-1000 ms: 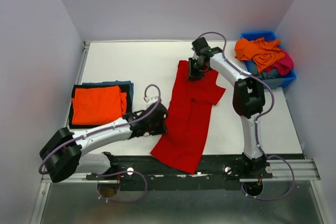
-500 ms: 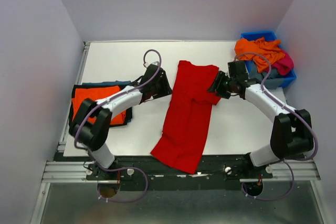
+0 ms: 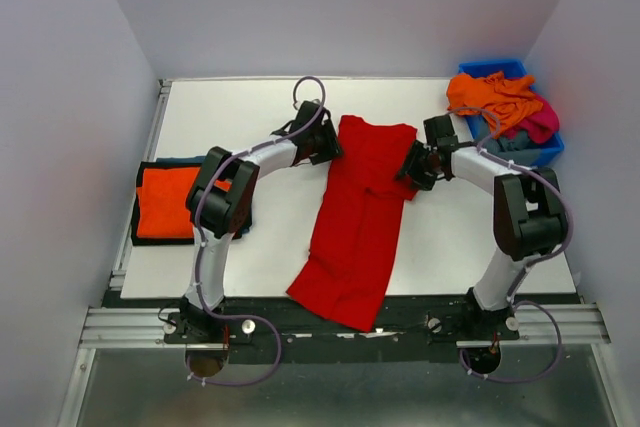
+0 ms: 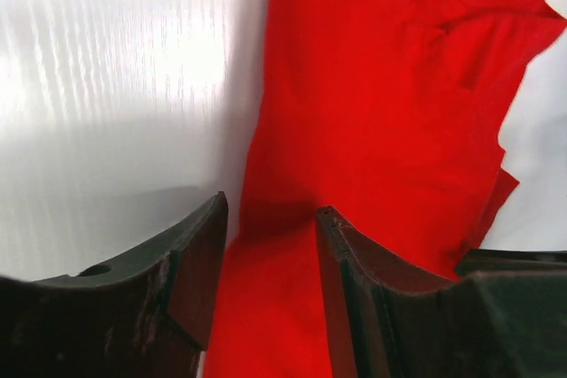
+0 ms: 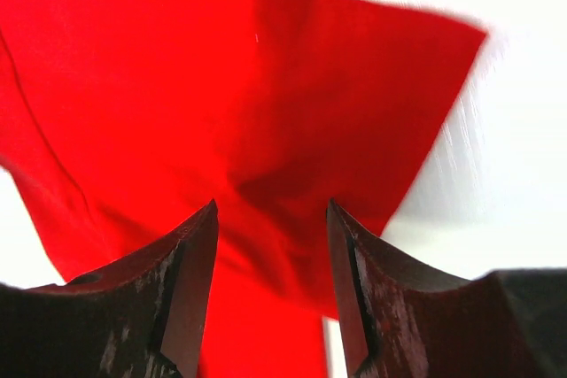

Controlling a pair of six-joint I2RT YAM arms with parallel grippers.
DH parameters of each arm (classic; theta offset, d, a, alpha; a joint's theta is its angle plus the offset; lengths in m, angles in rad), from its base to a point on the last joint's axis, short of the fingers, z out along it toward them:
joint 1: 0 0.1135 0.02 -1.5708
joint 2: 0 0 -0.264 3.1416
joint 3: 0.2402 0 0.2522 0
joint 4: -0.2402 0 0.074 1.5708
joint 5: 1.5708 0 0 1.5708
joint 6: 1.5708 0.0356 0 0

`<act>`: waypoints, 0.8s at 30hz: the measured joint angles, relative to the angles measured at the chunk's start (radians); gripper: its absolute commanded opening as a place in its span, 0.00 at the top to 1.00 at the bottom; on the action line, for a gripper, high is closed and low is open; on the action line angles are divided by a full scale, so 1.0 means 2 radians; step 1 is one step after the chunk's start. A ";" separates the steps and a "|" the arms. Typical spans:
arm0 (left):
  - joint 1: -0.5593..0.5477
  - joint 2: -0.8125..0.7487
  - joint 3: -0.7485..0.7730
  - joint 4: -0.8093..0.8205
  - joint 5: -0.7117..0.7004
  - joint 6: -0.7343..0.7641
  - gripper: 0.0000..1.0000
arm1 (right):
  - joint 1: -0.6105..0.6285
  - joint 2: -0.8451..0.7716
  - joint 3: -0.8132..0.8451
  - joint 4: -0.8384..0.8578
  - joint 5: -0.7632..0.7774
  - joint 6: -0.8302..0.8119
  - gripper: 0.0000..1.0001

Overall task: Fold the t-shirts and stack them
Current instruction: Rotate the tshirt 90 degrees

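Note:
A large bright red t-shirt [image 3: 360,207] lies lengthwise down the middle of the white table, its lower end hanging over the front edge. My left gripper [image 3: 328,144] is open at the shirt's upper left edge; in the left wrist view [image 4: 270,219] red cloth lies between its fingers. My right gripper [image 3: 408,169] is open at the right sleeve; in the right wrist view [image 5: 270,219] the red sleeve [image 5: 354,112] lies between the fingers. A folded orange shirt [image 3: 168,201] tops a stack at the left. Orange [image 3: 495,97], magenta and grey shirts fill the bin.
A blue plastic bin [image 3: 545,152] stands at the back right corner. The folded stack rests on dark and teal cloth [image 3: 215,160] near the table's left edge. White walls enclose the table on three sides.
My left arm swung from the front left up to the shirt's upper left edge. My right gripper moved from the collar out and down to the right sleeve.

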 measured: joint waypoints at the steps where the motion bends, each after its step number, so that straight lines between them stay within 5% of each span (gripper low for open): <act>1: 0.001 0.010 0.009 0.003 0.005 -0.002 0.53 | 0.000 0.015 0.011 0.000 0.000 0.000 0.40; 3: 0.005 0.039 0.033 0.004 0.015 -0.006 0.68 | 0.000 0.043 0.034 -0.002 0.001 0.000 0.40; 5: 0.008 0.067 0.061 0.007 0.028 -0.014 0.94 | 0.000 0.062 0.059 -0.005 0.000 0.000 0.40; 7: 0.014 0.088 0.086 0.014 0.035 -0.022 0.99 | 0.000 0.083 0.085 -0.006 -0.005 0.000 0.39; 15: 0.054 0.095 0.069 0.069 0.034 -0.072 1.00 | 0.000 0.178 0.246 -0.050 -0.007 -0.014 0.23; 24: 0.076 0.085 0.049 0.094 0.010 -0.085 1.00 | 0.000 0.138 0.235 -0.054 0.013 -0.032 0.31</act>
